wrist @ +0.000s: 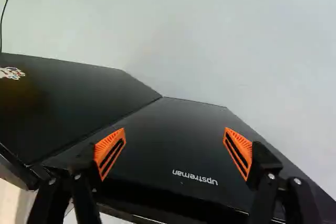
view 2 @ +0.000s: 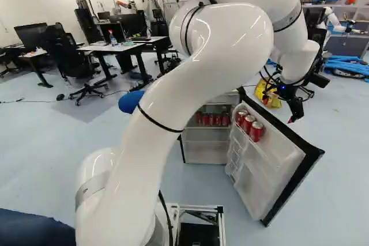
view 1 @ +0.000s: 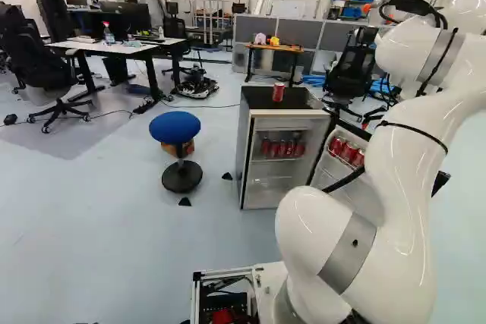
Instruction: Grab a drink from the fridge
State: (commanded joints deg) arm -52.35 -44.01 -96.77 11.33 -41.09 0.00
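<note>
In the right base view, my gripper [view 2: 294, 109] is above and beyond the swung-out fridge door [view 2: 274, 151]. The wrist view has the gripper [wrist: 173, 153] open over the door's black outer face [wrist: 178, 129], nothing between its orange pads. Red cans [view 2: 249, 125] stand in the door's upper rack. The fridge [view 1: 244, 149] stands open in the left base view, with more red cans [view 1: 282, 148] on an inner shelf and a single red can [view 1: 278, 92] on its black top. My arm hides part of the fridge in the right base view.
A blue stool [view 1: 175, 128] stands beside the fridge in the left base view. Desks [view 1: 114, 47] and office chairs are farther back. Beyond my gripper lies a yellow bag [view 2: 268, 93]. Another robot [view 2: 334, 18] is at the far right. A dark blue shape [view 2: 34, 229] is close by.
</note>
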